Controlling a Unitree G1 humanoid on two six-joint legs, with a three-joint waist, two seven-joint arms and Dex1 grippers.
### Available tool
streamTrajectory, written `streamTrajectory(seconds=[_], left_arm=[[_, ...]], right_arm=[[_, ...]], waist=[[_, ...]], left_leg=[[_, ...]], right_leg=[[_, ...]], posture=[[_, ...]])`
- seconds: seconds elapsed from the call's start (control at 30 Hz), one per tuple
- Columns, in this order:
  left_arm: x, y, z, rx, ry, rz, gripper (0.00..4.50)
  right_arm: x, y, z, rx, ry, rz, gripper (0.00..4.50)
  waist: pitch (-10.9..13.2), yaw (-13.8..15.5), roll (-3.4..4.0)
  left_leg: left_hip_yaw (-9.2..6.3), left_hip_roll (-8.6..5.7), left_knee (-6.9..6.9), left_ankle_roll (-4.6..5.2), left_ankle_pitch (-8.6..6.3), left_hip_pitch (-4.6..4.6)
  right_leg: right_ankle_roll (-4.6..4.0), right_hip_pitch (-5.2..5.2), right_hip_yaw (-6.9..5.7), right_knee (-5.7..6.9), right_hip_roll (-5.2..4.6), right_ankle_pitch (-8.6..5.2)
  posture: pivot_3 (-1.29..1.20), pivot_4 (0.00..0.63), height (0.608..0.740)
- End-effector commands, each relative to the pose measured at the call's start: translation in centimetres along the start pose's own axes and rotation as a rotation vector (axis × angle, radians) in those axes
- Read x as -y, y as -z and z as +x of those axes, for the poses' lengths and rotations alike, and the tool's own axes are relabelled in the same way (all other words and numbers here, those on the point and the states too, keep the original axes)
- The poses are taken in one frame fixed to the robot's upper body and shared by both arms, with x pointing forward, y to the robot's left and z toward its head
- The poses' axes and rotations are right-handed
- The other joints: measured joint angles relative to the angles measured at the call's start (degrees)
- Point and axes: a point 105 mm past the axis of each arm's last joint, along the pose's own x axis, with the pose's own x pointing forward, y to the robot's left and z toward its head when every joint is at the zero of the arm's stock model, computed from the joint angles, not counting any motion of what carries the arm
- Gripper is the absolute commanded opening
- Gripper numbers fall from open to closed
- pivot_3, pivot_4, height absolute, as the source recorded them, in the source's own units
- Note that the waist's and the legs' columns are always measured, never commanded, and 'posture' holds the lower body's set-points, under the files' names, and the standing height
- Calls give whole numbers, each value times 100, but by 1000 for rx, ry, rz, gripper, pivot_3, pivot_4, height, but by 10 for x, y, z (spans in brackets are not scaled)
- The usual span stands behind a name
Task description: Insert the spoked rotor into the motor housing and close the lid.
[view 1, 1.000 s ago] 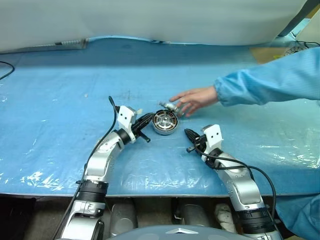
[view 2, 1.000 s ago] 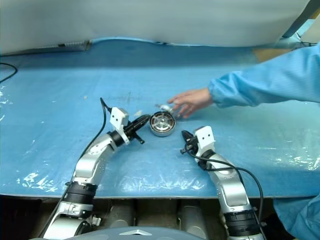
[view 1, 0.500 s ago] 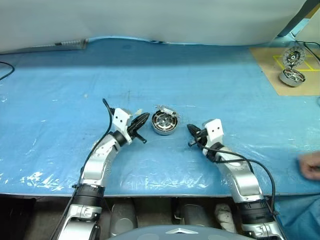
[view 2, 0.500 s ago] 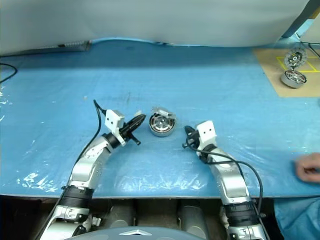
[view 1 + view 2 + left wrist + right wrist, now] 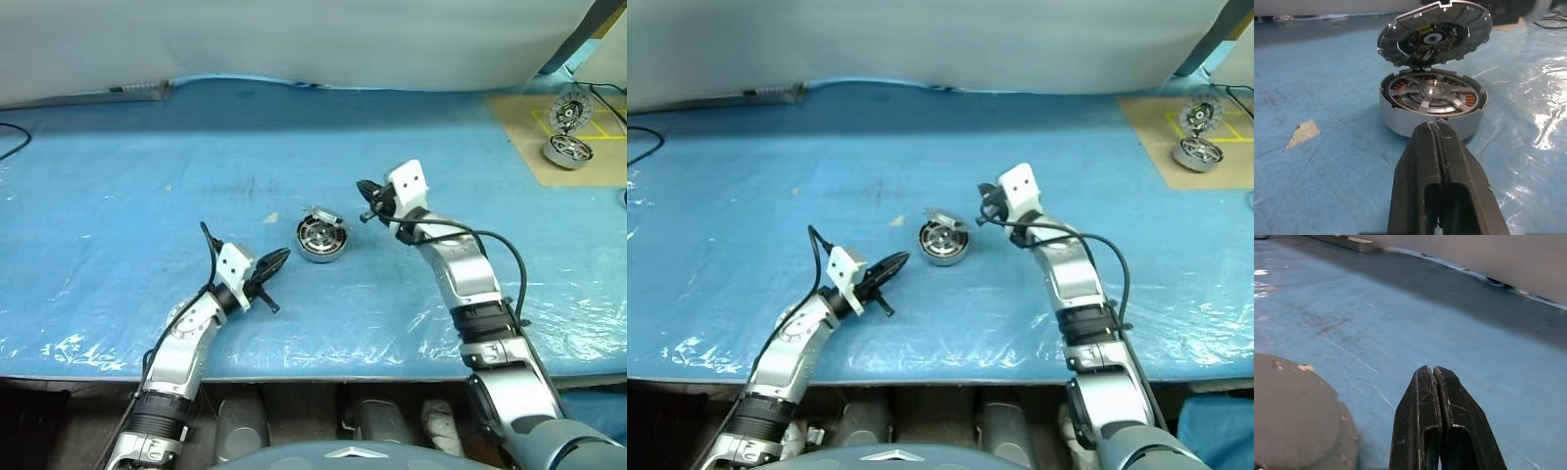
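Motor housing (image 5: 1431,113): one short round silver metal cup, copper windings ringed inside, mid-table on the blue plastic sheet (image 5: 118,196).
Spoked rotor (image 5: 1431,94): one flat wheel, shiny silver spokes, seated in the cup.
Lid (image 5: 1436,33): one segmented grey disc, hinged, standing raised.
Left gripper (image 5: 1437,134): black fingers pressed together, empty, near the cup.
Right gripper (image 5: 1434,377): fingers together, empty, beside the lid.
Brown board (image 5: 549,137): one matching unit, far right.

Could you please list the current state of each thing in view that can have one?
spoked rotor: seated inside the housing.
motor housing: upright on the table, rotor in it.
lid: open, raised on its hinge above the housing.
left gripper: shut, empty, just short of the housing.
right gripper: shut, empty.
second motor unit: on the brown board, its lid open.
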Motion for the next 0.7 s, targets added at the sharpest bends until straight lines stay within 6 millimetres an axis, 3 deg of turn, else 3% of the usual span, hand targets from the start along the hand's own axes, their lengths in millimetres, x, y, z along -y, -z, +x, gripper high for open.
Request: streamTrajectory(seconds=[0.03, 0.07, 0.17, 0.3, 0.7], left_arm=[[4, -12, 1, 44, 16, 30, 16], [4, -12, 1, 44, 16, 30, 16], [5, -11, 2, 39, 4, 31, 16], [4, -11, 2, 36, -8, 29, 16], [4, -11, 2, 35, -10, 28, 16]], right_arm=[[-19, -18, 8, 32, -132, 23, 0], [-20, -18, 8, 31, -139, 26, 0], [-47, -18, 10, -6, -291, 61, 0], [-66, -7, 5, -56, -363, 81, 0], [-101, 42, -3, -142, -301, 244, 0]], waist=[[0, -1, 0], [0, 5, 0], [0, 14, 0], [0, 18, 0], [-4, 5, 1]], left_leg=[[0, 1, -3, 0, 0, 0], [0, 2, -3, 0, 0, 0], [0, 1, -2, 0, 0, 0], [0, 3, 0, 0, 0, 2], [3, 3, 0, 0, 0, 11]], right_leg=[[-2, -1, 0, 0, 1, -1], [-3, -1, -1, 0, 2, -2], [-4, 0, -1, 0, 1, -2], [-4, 0, -1, 4, 1, -2], [-4, 6, 1, 5, 0, -2]], posture=[[0, 150, 740], [0, 150, 740], [0, 150, 740], [0, 150, 740], [0, 150, 740]])
